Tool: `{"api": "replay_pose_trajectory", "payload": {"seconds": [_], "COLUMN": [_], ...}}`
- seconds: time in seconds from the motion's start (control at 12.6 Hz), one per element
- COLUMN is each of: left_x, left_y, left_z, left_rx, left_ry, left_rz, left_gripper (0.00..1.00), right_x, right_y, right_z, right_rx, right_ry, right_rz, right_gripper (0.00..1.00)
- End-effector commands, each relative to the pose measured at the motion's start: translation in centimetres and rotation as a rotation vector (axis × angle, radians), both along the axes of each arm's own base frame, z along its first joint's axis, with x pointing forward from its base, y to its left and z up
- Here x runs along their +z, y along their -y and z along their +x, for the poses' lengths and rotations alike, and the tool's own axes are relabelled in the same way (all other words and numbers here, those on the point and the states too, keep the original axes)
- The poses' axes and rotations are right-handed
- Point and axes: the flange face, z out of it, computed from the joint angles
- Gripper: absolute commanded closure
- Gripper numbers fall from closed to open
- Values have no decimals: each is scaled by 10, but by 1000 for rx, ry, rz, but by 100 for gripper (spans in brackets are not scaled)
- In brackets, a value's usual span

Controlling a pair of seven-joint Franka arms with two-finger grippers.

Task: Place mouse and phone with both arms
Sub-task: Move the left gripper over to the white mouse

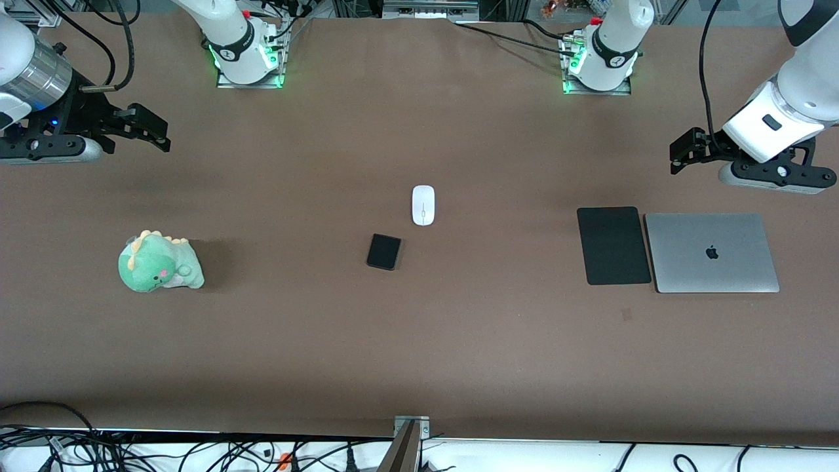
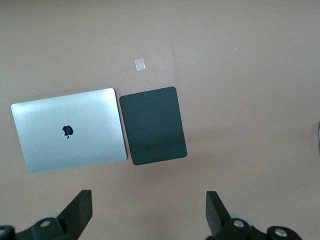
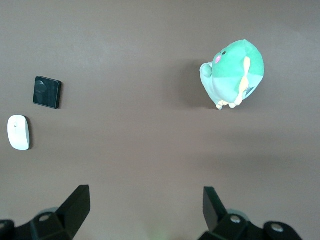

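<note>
Brown table (image 1: 419,341); cables (image 1: 196,452) along its near edge.

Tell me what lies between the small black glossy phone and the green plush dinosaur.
Nothing: in the front view, only bare brown table runs between the small black glossy phone and the green plush dinosaur.

High front camera faces both bases; each wrist camera looks straight down at the table (image 1: 459,341).
</note>
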Motion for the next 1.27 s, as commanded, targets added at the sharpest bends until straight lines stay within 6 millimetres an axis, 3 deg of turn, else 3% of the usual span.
{"api": "replay_pose_trajectory", "payload": {"seconds": [0.0,0.4,0.64,0.96,1.12,1.19], "left_x": [7,2,-19,-100,-124,-129], "left_y": [-6,-7,-2,23,42,64], "left_z": [2,5,12,34,46,48], "left_rx": [-14,-5,-7,-26,-23,-41], "left_ry": [0,-6,-47,-180,-174,-164], "left_rz": [-23,-23,-22,-74,-147,-175], "left_gripper": [0,0,0,0,0,0], "right_x": [6,5,5,5,4,4], "right_y": [0,0,0,0,0,0], "right_z": [-2,-2,-2,-2,-1,-1], "right_rx": [28,28,28,28,28,28], "right_ry": [13,12,12,12,10,12], "right_rz": [5,4,4,4,4,4], "right_gripper": [0,0,0,0,0,0]}}
